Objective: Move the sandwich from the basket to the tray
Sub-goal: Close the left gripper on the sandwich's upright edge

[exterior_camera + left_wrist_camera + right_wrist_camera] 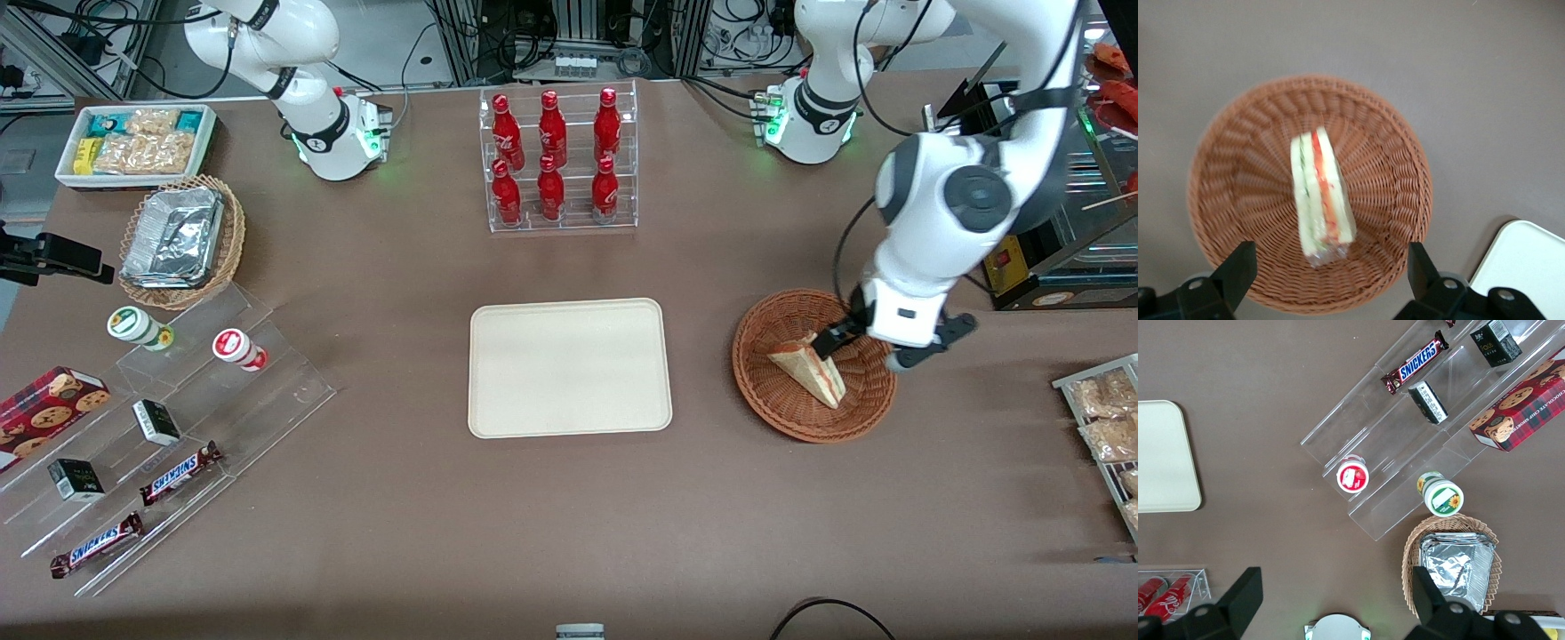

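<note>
Hovering over the basket [800, 427], my hand [876, 348] is spread wide, one finger on each side of the sandwich [809, 369]. As far as I can tell, neither finger touches it.

And where exactly does the sandwich sit?

In the basket, near the middle of the bowl and toward the working arm's end of the bench [569, 533]. It stands on edge with the cut face up toward my wrist camera. The tray [569, 369] lies bare beside the basket, toward the parked arm.

What does it look like?

It's a small wedge of white bread with red and green filling between the slices, wrapped in clear film that bunches a little at one end.

How do you expect it to handle?

I'd guess light and soft. The bread should give under pressure, so a hard squeeze could crush it or push the filling out. The film looks slick, so it may slide between my fingers or shift on the bread.

So where would you take hold?

Across the two flat bread faces, about halfway along the wedge and well down from the top edge. My fingers already line up with those faces. I'd close gently, only until it holds. The thin tip and the loose film are poor places to grip.
</note>
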